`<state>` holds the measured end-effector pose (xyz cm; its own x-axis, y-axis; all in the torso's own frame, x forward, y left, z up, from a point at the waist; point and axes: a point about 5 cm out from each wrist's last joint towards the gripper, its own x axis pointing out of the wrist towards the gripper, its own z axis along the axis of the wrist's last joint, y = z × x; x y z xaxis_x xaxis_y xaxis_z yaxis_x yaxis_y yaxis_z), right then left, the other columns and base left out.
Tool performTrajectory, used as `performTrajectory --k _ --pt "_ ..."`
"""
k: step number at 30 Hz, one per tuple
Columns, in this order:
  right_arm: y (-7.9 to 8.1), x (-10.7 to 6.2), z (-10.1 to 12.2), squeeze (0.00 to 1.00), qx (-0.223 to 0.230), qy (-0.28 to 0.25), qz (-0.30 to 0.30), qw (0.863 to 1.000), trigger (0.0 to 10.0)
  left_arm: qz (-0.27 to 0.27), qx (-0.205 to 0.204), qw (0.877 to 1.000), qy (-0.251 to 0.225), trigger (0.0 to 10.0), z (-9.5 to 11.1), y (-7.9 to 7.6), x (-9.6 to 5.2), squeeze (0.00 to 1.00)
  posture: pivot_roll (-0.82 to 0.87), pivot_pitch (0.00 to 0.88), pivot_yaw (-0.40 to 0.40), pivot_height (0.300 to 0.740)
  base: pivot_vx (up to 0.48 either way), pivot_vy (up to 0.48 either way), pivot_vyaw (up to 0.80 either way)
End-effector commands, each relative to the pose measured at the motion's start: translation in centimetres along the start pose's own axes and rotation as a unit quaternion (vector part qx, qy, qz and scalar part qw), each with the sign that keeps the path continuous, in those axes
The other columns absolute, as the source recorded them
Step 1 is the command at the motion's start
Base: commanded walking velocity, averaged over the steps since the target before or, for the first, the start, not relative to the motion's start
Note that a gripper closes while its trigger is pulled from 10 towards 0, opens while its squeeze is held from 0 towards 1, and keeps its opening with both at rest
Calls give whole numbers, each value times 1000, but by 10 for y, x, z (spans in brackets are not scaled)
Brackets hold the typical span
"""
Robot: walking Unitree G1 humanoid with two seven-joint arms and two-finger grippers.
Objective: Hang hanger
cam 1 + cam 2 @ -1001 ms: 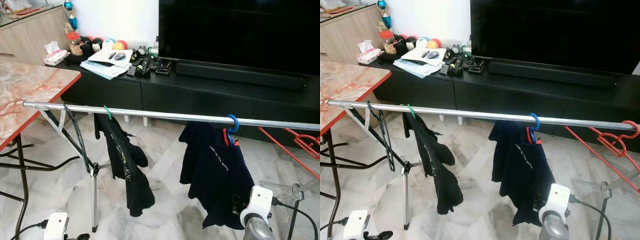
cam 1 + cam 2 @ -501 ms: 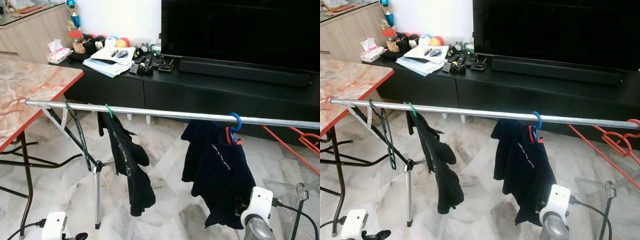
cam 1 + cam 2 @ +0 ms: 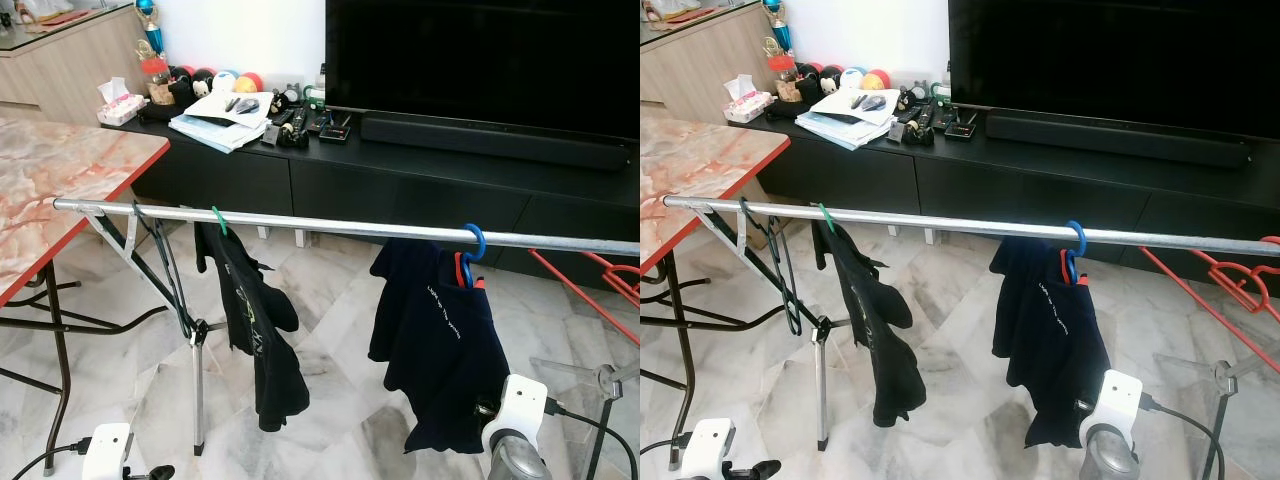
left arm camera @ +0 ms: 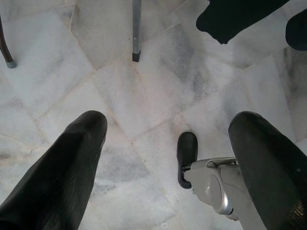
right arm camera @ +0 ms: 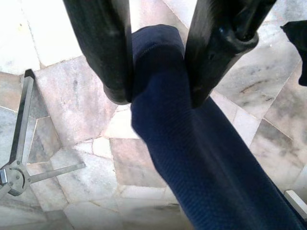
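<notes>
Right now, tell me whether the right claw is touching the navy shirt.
Touching. The right wrist view shows the navy shirt hem pinched between the right claw's two fingers, cloth pressed against both.

Both my silver arms are low at the bottom of the head views. My left black two-fingered gripper hangs idle, fingers spread wide, pointing down at a tilt; its white wrist camera block sits bottom left. My right black two-fingered gripper has fingers pressed on either side of a fold of navy fabric. The right white wrist block tops the silver forearm bottom right.
</notes>
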<state>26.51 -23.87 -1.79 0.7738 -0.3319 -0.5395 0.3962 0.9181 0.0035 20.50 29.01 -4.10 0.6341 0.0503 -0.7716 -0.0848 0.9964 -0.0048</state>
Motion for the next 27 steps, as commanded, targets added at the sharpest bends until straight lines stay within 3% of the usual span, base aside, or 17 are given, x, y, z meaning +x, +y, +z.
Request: performTrajectory --k 1,19,27 --pt "-3 0 -2 0 6 7 -5 1000 0 6 1 1000 8 10000 -4 7 -3 0 127 80 70 740 0 0 0" --pt "-3 -3 -12 0 -2 19 2 1000 0 5 -1 1000 8 10000 -4 6 -3 0 120 85 65 740 0 0 0" --pt "-5 -10 -34 0 -20 55 -3 998 0 3 0 1000 9 10000 -4 5 -2 0 116 86 63 740 0 0 0"
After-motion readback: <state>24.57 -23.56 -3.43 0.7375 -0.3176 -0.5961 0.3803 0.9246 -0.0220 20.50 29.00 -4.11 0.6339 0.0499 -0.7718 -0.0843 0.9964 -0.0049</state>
